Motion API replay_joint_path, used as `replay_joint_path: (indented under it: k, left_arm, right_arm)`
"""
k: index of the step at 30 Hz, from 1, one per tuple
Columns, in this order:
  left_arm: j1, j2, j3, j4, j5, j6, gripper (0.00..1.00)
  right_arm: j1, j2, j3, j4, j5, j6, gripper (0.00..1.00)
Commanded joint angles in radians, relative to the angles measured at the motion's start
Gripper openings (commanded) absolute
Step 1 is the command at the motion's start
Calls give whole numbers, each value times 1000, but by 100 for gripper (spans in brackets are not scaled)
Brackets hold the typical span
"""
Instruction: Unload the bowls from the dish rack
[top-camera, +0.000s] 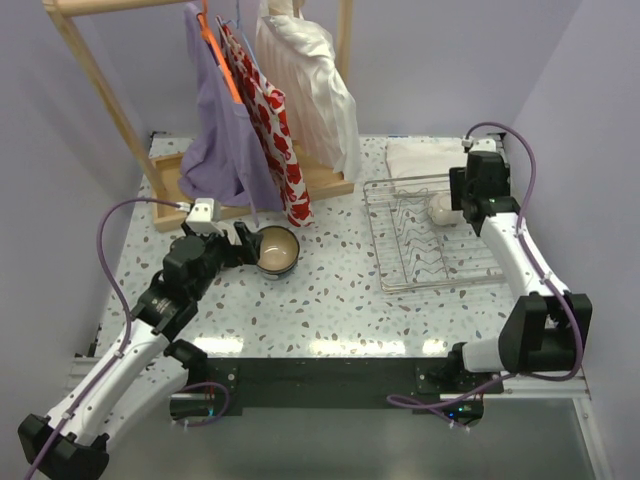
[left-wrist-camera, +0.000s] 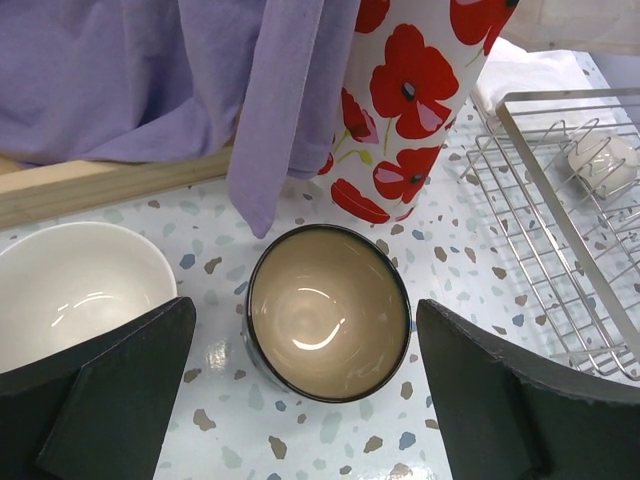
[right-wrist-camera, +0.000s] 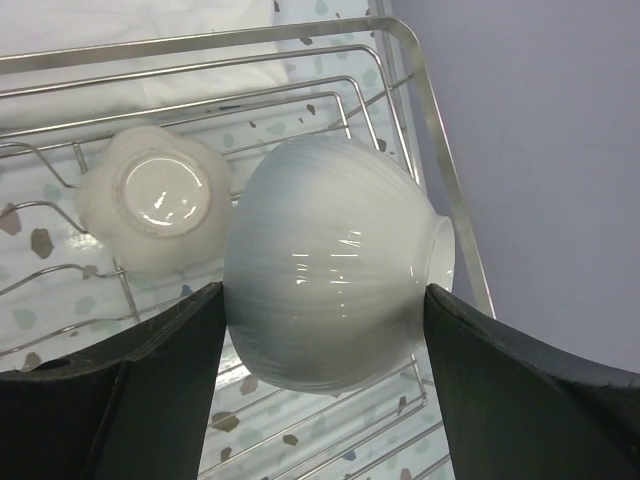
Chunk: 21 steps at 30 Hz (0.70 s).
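Observation:
A dark-rimmed bowl (left-wrist-camera: 328, 312) with a beige inside stands upright on the speckled table, also seen in the top view (top-camera: 277, 250). A white bowl (left-wrist-camera: 75, 285) stands just left of it. My left gripper (left-wrist-camera: 305, 310) is open, with its fingers on either side of the beige bowl and not touching it. It shows in the top view (top-camera: 243, 243). My right gripper (right-wrist-camera: 327, 295) is shut on a pale white bowl (right-wrist-camera: 335, 265) turned on its side over the silver wire dish rack (right-wrist-camera: 420, 90). A small scalloped bowl (right-wrist-camera: 155, 200) lies upside down in the rack (top-camera: 430, 240).
A wooden clothes stand (top-camera: 120, 130) at the back left holds a purple garment (top-camera: 225, 120), a red poppy-print garment (top-camera: 272, 120) and a white one (top-camera: 310, 90), the first two hanging close behind the bowls. A folded white cloth (top-camera: 425, 155) lies behind the rack. The right wall is close by.

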Motion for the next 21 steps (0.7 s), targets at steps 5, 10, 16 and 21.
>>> replay_joint_path:
  k: [5,10,16,21]
  left_arm:
    - [8,11,-3,60,50,14,97]
    - [8,15,-20,106,134,31,96]
    - [6,45,-21,129,186,34,96]
    - [8,71,-20,143,220,23,96]
  right_arm:
    - [5,-121,52,-36,-80,157,0]
    - [5,-152,49,-56,-162,239,0]
    - [5,-193,42,-59,-227,297,0]
    - [3,-214,39,-57,-290,331,0]
